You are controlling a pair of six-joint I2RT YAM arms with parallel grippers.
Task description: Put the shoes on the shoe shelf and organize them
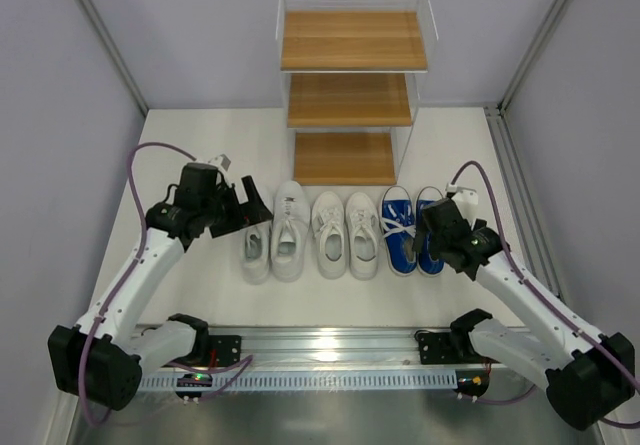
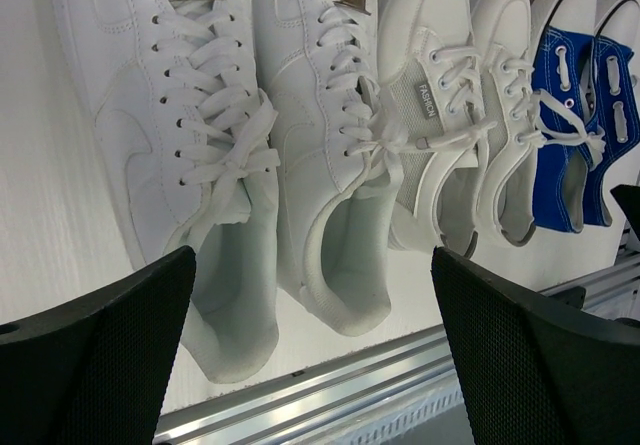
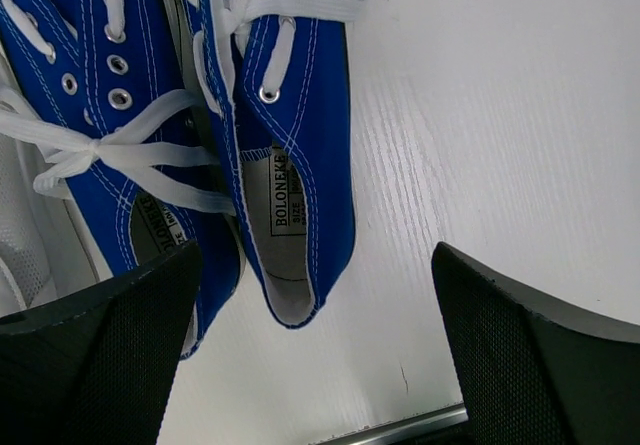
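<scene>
Six shoes stand in a row on the white table in front of the shoe shelf [image 1: 350,70]. From the left come two white pairs [image 1: 289,230] [image 1: 345,233], then the blue pair [image 1: 400,230]. My left gripper [image 1: 248,208] is open and empty, above the heel end of the leftmost white shoe [image 2: 190,165] and its mate [image 2: 335,145]. My right gripper [image 1: 433,248] is open and empty, over the heels of the blue pair, with the rightmost blue shoe [image 3: 290,115] between its fingers and the other blue shoe [image 3: 100,115] to its left.
An aluminium rail [image 1: 330,345] runs along the near table edge, just behind the shoe heels, and also shows in the left wrist view [image 2: 330,385]. Grey walls and frame posts enclose the table on both sides. Bare tabletop [image 3: 500,115] lies right of the blue pair.
</scene>
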